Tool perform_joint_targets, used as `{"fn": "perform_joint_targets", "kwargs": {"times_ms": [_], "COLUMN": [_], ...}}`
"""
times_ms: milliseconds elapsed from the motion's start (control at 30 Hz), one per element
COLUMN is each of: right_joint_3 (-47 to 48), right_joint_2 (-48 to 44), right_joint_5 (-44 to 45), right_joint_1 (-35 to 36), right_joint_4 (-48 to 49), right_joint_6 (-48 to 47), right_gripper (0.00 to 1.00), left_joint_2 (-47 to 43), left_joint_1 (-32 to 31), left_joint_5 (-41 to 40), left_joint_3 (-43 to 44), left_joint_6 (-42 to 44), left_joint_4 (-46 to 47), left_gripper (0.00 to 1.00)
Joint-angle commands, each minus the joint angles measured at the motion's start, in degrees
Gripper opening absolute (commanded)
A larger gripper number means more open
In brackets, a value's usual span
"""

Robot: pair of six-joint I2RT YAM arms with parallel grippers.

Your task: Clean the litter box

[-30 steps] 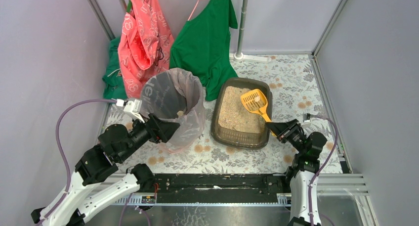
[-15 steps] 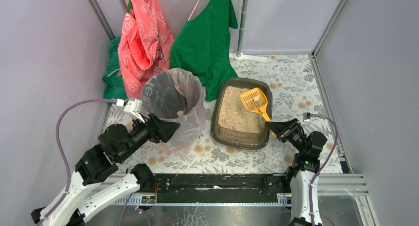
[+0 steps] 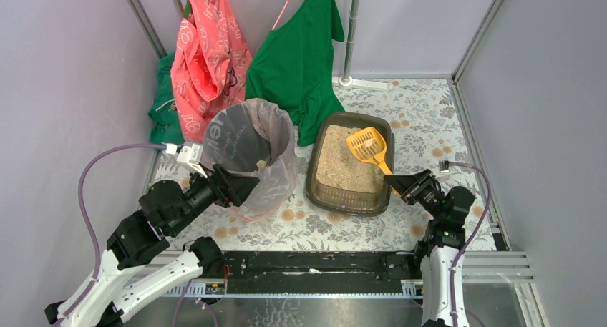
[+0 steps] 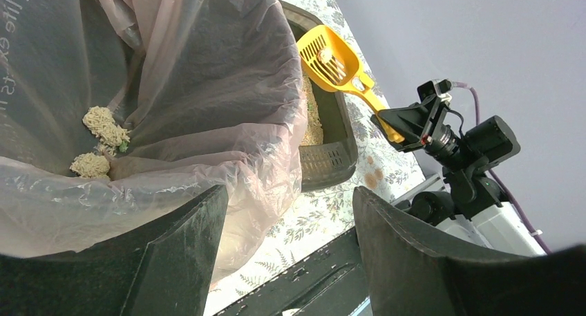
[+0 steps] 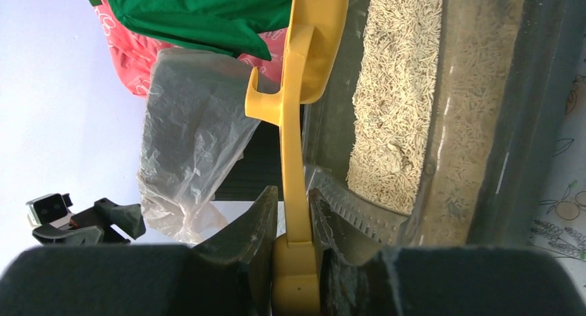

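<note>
In the right wrist view we lose the slotted head of the scoop (image 5: 298, 88) past the top edge, and its handle end sits buried between the fingers of the right gripper (image 5: 291, 198). The pale bit (image 4: 323, 55) in the scoop is too small for us to name.

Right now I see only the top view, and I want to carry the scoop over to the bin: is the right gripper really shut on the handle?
Observer: Yes. In the right wrist view the right gripper is shut on the scoop, clamping its handle from both sides.
Operator: Is the left gripper holding the bag?
Observer: No. The left wrist view shows the left gripper open, with the bag ahead of it, not gripped.
</note>
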Motion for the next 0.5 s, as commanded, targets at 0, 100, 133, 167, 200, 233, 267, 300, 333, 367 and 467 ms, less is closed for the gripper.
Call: {"fn": "perform_joint_targets", "kwargs": {"times_ms": [0, 100, 133, 167, 200, 233, 267, 300, 333, 367, 467], "right_joint_3": [8.65, 10.56, 10.76, 11.13, 11.86, 12.93, 14.06, 15.62, 16.81, 17.96, 21.35], "right_joint_2": [-1.09, 1.18, 1.61, 1.79, 1.94, 2.27, 2.81, 3.40, 4.07, 4.50, 5.56], "right_joint_5": [-0.75, -2.49, -2.60, -2.35, -1.96, -1.88, -2.02, -2.27, -2.51, -2.48, -1.07], "right_joint_1": [0.27, 0.27, 0.27, 0.27, 0.27, 0.27, 0.27, 0.35, 0.45, 0.57, 1.94], "right_joint_4": [-4.47, 1.71, 3.95, 4.94, 4.57, 4.16, 3.31, 2.67, 2.17, 1.42, -0.12], "right_joint_6": [-2.54, 4.33, 6.39, 7.76, 8.11, 8.02, 7.81, 7.62, 7.62, 7.68, 8.06], "right_gripper": [0.00, 0.00, 0.00, 0.00, 0.00, 0.00, 0.00, 0.00, 0.00, 0.00, 0.00], "left_joint_2": [-0.63, -0.97, -0.97, -1.03, -0.98, -0.98, -1.07, -1.15, -1.32, -1.53, -1.66], "left_joint_1": [-0.37, -0.32, -0.37, -0.32, -0.37, -0.34, -0.35, -0.37, -0.36, -0.30, -0.34], "left_joint_5": [-0.49, -1.43, -1.28, -1.12, -1.04, -0.97, -1.19, -1.42, -1.79, -2.21, -2.96], "left_joint_3": [0.82, 0.54, 0.43, 0.31, 0.17, 0.07, 0.07, 0.02, 0.02, -0.09, -0.55], "left_joint_6": [0.85, 0.60, 0.50, 0.35, 0.26, 0.21, 0.21, 0.29, 0.39, 0.58, 0.74], "left_joint_4": [1.57, 1.27, 1.26, 1.26, 1.23, 1.12, 0.87, 0.57, 0.21, -0.05, -0.69], "left_gripper": [0.75, 0.75, 0.75, 0.75, 0.75, 0.75, 0.75, 0.75, 0.75, 0.75, 0.75]}}
